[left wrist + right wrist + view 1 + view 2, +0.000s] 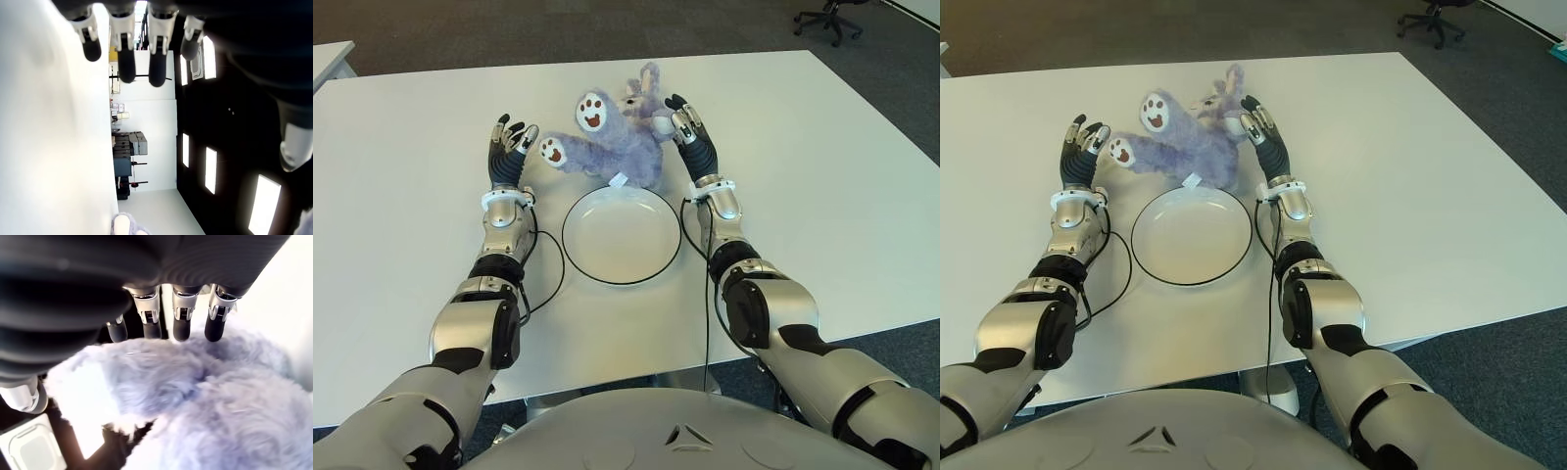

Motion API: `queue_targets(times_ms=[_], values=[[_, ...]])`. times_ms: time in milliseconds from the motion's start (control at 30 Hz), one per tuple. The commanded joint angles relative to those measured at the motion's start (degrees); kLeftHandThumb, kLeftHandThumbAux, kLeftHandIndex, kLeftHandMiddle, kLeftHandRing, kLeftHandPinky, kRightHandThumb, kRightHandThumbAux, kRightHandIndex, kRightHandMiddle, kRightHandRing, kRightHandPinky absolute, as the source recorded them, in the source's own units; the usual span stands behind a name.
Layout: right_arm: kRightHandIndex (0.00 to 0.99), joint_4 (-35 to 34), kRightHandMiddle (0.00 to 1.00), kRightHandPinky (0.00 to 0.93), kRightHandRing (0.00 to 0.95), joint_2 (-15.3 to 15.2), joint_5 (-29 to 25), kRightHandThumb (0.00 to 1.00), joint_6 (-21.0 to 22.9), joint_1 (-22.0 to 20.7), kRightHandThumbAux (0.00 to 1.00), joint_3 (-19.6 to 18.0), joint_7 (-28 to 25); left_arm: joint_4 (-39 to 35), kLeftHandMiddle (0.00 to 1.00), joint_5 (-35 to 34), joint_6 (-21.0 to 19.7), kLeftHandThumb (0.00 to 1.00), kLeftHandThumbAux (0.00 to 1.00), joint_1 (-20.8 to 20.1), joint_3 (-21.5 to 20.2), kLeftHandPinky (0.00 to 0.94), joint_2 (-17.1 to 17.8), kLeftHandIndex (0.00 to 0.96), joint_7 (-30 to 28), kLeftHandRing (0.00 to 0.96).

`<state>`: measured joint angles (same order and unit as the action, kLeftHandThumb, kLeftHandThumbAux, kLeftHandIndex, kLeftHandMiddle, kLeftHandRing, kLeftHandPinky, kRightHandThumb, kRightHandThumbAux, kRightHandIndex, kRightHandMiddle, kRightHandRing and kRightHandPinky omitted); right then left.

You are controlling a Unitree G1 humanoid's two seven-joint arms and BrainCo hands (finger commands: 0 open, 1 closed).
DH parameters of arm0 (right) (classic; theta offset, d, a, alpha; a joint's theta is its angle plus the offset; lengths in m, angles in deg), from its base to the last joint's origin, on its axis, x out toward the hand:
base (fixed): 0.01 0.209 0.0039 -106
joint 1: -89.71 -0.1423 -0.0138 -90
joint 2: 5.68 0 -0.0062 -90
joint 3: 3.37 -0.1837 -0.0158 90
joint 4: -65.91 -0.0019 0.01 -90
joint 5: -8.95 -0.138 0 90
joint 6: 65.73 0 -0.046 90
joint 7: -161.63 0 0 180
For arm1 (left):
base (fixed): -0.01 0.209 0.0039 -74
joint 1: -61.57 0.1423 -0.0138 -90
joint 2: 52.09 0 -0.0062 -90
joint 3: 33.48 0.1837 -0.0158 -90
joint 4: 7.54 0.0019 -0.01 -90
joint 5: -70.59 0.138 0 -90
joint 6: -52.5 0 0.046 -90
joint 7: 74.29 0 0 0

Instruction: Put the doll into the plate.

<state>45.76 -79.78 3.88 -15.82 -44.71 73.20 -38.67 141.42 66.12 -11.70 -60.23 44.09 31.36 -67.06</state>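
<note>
Nearest, the plate [622, 235] sits empty between my forearms. Beyond its far rim the doll [617, 137] lies on the table [822, 176], flanked by my left hand [512, 147], spread and empty beside a paw, and my right hand [688, 127], extended flat against its fur without gripping.

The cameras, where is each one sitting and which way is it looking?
Left eye view: on the head, facing forward and down at the white table; shows both arms, the plate and the purple doll.
Right eye view: beside it, same scene slightly shifted.
Left wrist view: on the left arm, looking along the left robot hand, fingers spread, holding nothing.
Right wrist view: on the right arm, close on the right robot hand, fingers straight against the doll's fur.
Shared: both eye views and the right wrist view show the doll.
</note>
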Motion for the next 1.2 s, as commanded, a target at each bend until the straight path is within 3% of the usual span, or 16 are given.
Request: queue_targets(times_ms=[33, 467, 833, 1200], values=[[0.000, 2.41, 0.000, 0.056, 0.000, 0.51, -1.57, 0.412, -0.84, 5.68, 0.362, -1.25, -1.04, 4.80, 0.191, 0.42, -3.99, 0.000, 0.497, 5.82, 0.22, 0.037, -2.01, 0.069, 0.91, 0.155], [0.000, 1.55, 0.000, 0.041, 0.000, 1.08, -2.38, 0.403, -2.32, 5.52, 0.461, -2.07, -1.94, 4.38, 0.166, 0.20, -3.67, 0.000, 0.497, 5.98, 0.19, 0.072, -1.97, 0.073, 0.09, 0.136], [0.014, 1.32, 0.000, 0.049, 0.000, 0.95, -1.11, 0.378, -3.94, 5.59, 0.545, -1.23, 1.18, 4.37, 0.188, 0.37, -3.50, 0.000, 0.493, 5.87, 0.25, 0.080, -2.04, 0.068, 0.54, 0.160], [0.048, 1.54, 0.005, 0.060, 0.006, 1.41, -2.13, 0.508, -1.94, 4.62, 0.528, -1.76, 0.99, 4.46, 0.184, 0.29, -3.94, 0.000, 0.486, 5.45, 0.24, 0.047, -2.01, 0.066, 0.47, 0.151]])
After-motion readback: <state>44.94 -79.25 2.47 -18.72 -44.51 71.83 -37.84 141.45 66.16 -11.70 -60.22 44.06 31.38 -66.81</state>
